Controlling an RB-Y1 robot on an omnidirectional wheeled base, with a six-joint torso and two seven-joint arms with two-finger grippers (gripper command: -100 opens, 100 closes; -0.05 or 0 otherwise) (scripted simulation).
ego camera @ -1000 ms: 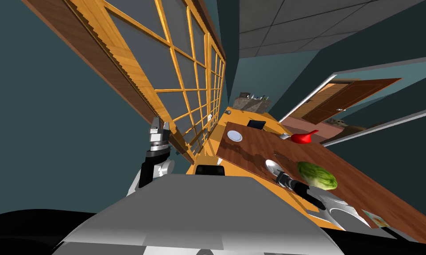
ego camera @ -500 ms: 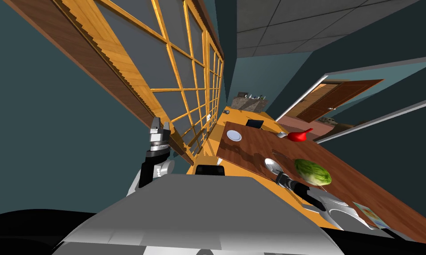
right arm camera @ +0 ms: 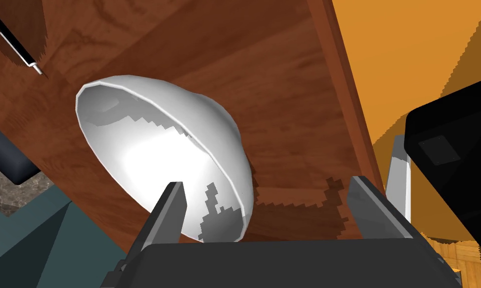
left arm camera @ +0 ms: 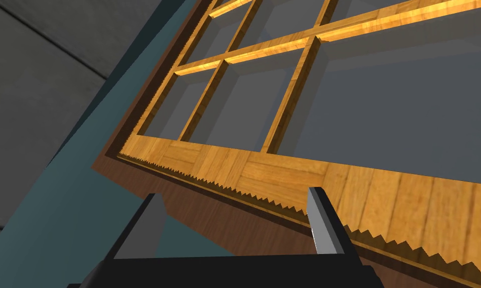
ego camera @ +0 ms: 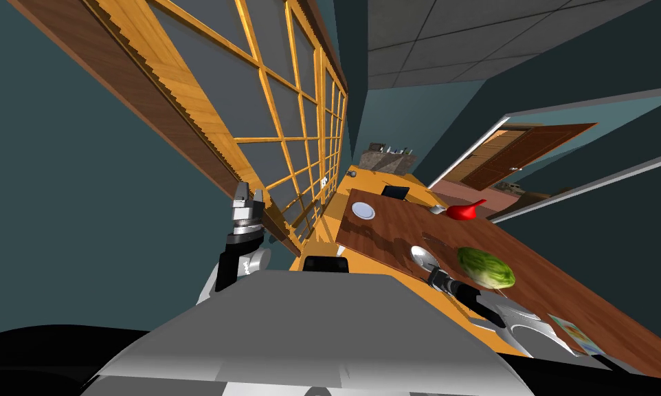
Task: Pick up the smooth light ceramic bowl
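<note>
A smooth white bowl [right arm camera: 154, 150] sits on the brown wooden table [right arm camera: 284, 75] near its edge; the head view shows the bowl [ego camera: 421, 256] just ahead of my right arm. My right gripper [right arm camera: 267, 202] is open at the bowl's near side. One finger [right arm camera: 170, 210] lies over the bowl's inside, the other finger [right arm camera: 367, 205] stands apart over the tabletop, and the near rim is between them. In the head view the right gripper [ego camera: 435, 274] touches the bowl's near edge. My left gripper [ego camera: 247, 198] is raised by the window, open and empty [left arm camera: 234, 220].
A green lettuce [ego camera: 486, 267] lies right beside the bowl. Farther along the table are a red object [ego camera: 464, 210], a white plate [ego camera: 363, 210] and a dark flat device [ego camera: 395, 192]. A black part of my own body is at the table's edge. An open door [ego camera: 521, 155] is at the back.
The head view shifted slightly a second ago, so my head or base moved a little. Since half a second ago nothing has visibly moved.
</note>
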